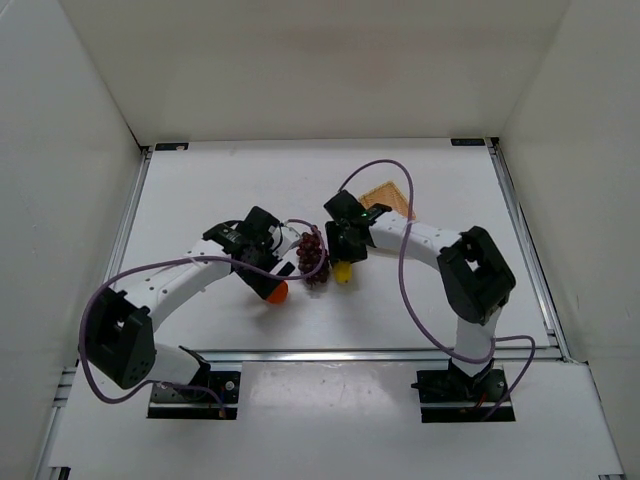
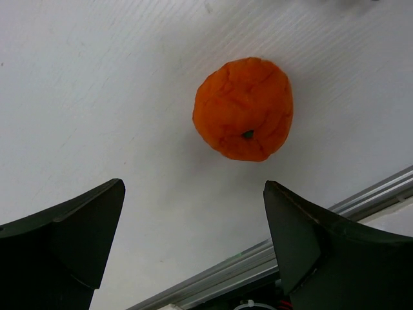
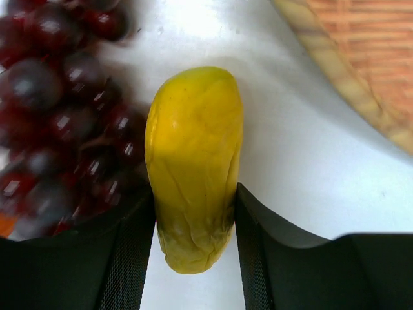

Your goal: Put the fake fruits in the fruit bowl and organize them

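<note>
So far no fruit is in the basket point(image 1: 388, 197): orange point(image 1: 277, 292), grapes point(image 1: 312, 255) and yellow fruit point(image 3: 193, 168) all lie on the table point(image 1: 200, 200) nearby. The right gripper point(image 3: 195, 194) clamps the yellow fruit; the left gripper point(image 2: 193, 187) gapes open above the orange.

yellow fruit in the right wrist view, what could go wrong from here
1. The right gripper pinches the yellow fruit near one end only; it may pivot or slip when lifted.
2. The grape bunch sits tight beside that fruit and could get dragged along.
3. The open left gripper hangs over the orange close by; the arms could bump.
</note>
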`<control>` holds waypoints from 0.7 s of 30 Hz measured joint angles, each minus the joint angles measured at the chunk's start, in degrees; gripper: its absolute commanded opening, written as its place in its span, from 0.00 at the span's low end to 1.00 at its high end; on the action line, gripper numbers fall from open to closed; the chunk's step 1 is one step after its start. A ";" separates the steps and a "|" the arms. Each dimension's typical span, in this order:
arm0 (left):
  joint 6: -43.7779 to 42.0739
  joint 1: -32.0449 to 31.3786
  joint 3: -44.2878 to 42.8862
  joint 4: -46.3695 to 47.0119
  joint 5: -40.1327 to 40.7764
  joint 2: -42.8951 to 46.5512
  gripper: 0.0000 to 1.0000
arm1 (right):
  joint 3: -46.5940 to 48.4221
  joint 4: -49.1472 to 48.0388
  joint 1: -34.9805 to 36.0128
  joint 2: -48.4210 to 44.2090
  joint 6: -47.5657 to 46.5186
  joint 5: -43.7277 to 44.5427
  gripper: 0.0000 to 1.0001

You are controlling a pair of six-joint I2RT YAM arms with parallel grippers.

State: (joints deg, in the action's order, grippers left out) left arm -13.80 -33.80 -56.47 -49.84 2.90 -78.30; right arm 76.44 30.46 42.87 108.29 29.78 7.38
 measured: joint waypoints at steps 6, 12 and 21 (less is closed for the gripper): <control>1.05 -1.64 -3.65 0.72 -3.23 -3.30 1.00 | -0.59 2.54 -2.75 -12.70 -0.81 1.07 0.20; 1.49 -3.74 -4.24 2.14 -2.89 -9.51 1.00 | 6.25 3.28 -15.56 -10.21 -2.27 2.40 0.21; 1.86 -4.02 -5.16 2.45 -0.59 -15.98 0.95 | 20.83 8.92 -21.68 10.25 -4.13 2.80 0.84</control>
State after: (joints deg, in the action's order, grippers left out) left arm -11.94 -37.82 -61.63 -47.40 2.31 -94.28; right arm 97.27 39.38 21.19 118.54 25.65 10.17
